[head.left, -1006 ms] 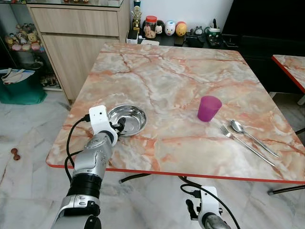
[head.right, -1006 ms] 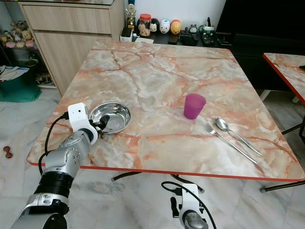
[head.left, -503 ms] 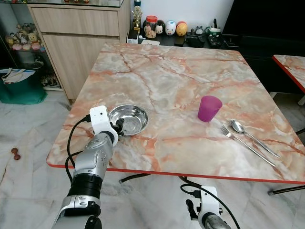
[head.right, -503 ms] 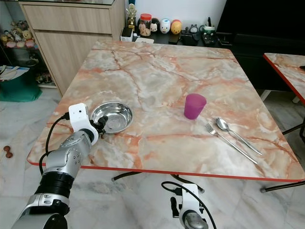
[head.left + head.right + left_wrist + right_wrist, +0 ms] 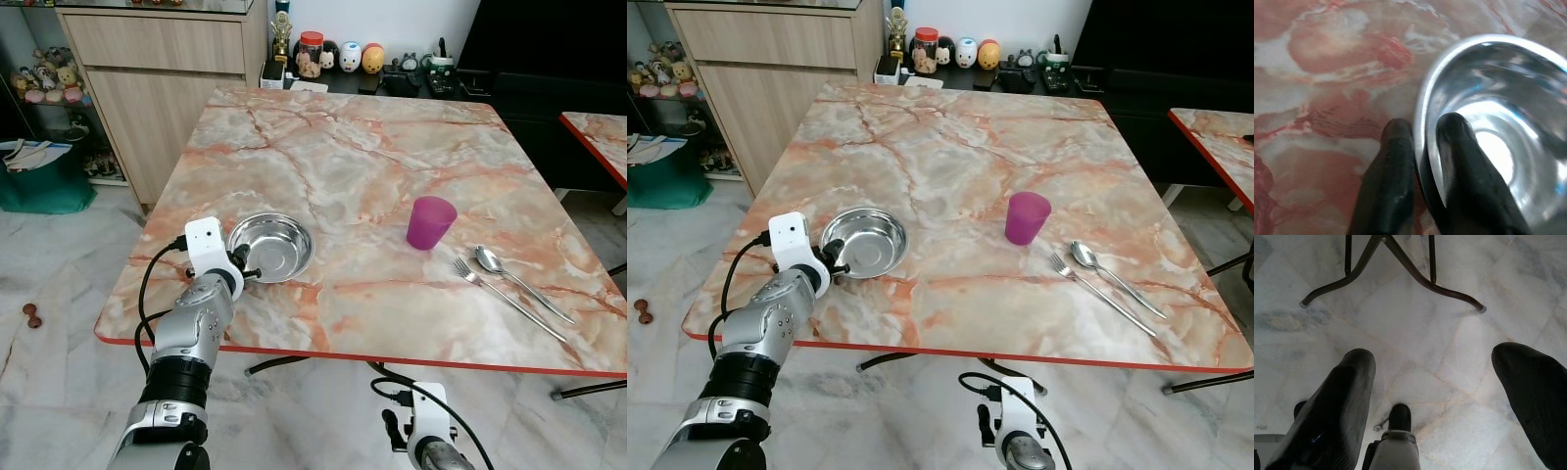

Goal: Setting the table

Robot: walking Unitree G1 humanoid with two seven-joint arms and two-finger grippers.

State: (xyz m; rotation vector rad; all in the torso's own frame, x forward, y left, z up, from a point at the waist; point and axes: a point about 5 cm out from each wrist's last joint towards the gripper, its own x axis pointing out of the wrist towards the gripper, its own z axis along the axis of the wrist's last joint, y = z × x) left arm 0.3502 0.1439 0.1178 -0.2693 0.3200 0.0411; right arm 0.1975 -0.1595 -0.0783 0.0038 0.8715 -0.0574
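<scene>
Pinching the rim of the steel bowl — left gripper at the worktop's near-left corner.
The left fingers are closed on the bowl's rim, one inside and one outside, at the bowl's 8 o'clock edge. From the bowl, a purple cup stands at 3 o'clock, well apart, with a fork and spoon lying side by side beyond it. The right gripper hangs over the marble floor — fingers spread wide.

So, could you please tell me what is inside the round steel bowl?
The round steel bowl holds no food; one black finger of the left gripper reaches inside its rim. That finger covers part of the inner wall.
</scene>
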